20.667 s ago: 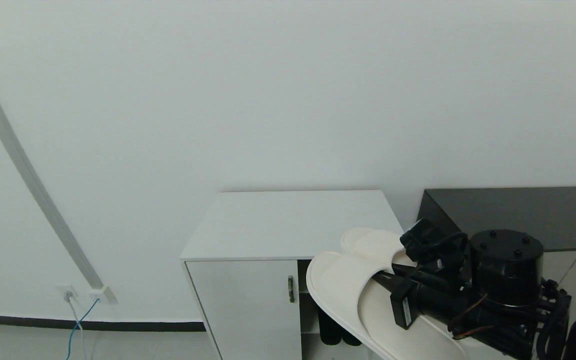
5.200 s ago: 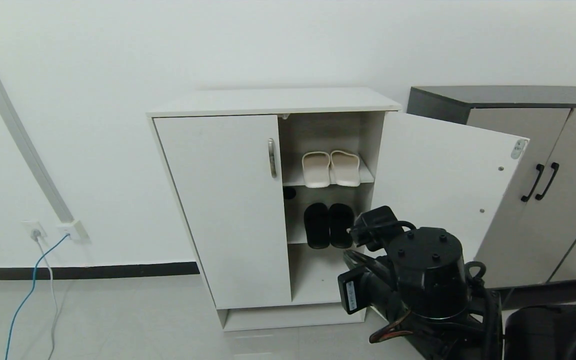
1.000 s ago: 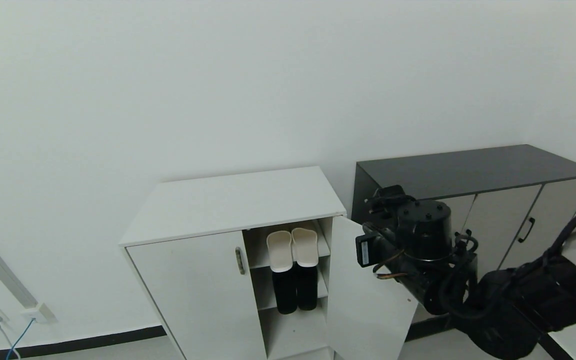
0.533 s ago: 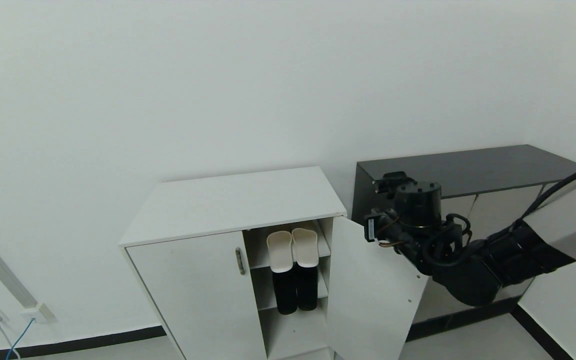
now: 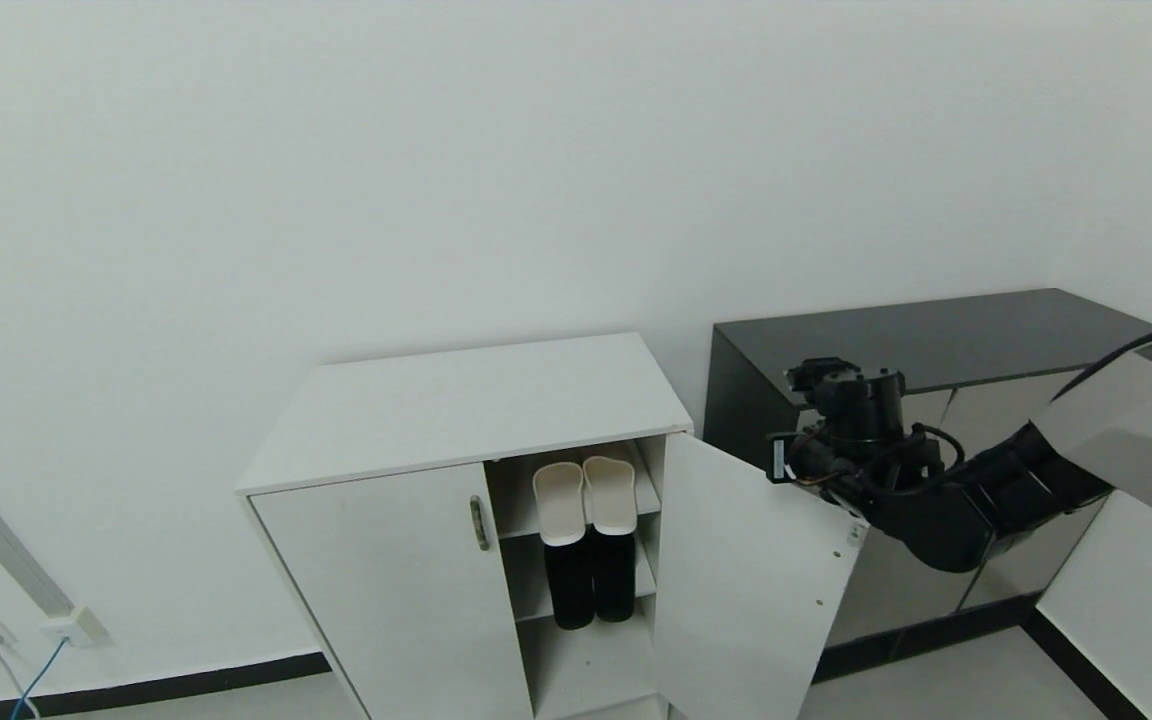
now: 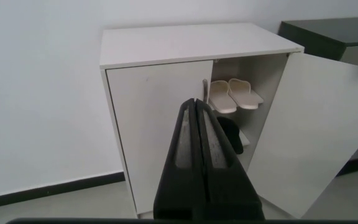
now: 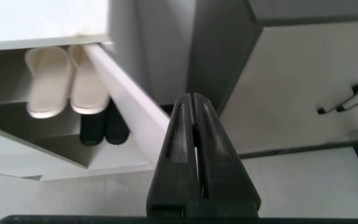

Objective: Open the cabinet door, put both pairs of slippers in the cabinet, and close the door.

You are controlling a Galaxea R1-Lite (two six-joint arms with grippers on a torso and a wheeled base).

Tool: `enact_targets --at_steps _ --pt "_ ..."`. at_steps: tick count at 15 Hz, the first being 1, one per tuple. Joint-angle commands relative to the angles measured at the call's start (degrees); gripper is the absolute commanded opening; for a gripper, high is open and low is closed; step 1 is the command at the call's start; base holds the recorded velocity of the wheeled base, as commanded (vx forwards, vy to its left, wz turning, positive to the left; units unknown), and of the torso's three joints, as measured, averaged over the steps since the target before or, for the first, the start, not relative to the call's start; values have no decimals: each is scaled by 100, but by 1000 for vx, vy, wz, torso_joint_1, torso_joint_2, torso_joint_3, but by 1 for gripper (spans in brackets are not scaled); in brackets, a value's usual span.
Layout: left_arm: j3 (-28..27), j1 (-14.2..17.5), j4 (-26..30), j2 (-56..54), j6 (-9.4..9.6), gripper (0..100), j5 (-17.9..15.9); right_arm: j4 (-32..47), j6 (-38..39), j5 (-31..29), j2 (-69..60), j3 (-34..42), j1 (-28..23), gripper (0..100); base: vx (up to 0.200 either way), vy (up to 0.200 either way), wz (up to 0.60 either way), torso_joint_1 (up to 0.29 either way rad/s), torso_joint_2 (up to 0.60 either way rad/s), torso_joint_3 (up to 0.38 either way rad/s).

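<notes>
step: close open right door (image 5: 746, 580) of white two-door cabinet (image 5: 456, 410); both pairs shelved
cream slippers (image 5: 584, 495): upper shelf
black slippers (image 5: 591, 580): shelf just below
right gripper (image 7: 195, 99): pinched together, empty, behind door's top outer corner
left gripper (image 6: 196, 102): pinched together, empty, facing cabinet front
tip: push flat near door's free edge, follow hinge arc, stop flush
</notes>
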Motion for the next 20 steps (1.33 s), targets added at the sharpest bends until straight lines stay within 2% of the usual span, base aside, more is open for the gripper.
enact_targets --at_steps 1,13,19,20 --pt "1 -3 -1 0 -1 0 1 0 0 76 196 -45 -119 0 0 0 0 0 0 0" --pt "1 -3 -1 0 -10 0 10 123 176 243 442 166 -189 0 0 0 0 0 0 0" --pt "1 -3 -1 0 -19 0 10 202 176 243 188 377 75 0 0 0 0 0 0 0" --pt "1 -3 -1 0 -10 0 10 263 184 243 21 535 250 0 0 0 0 0 0 0"
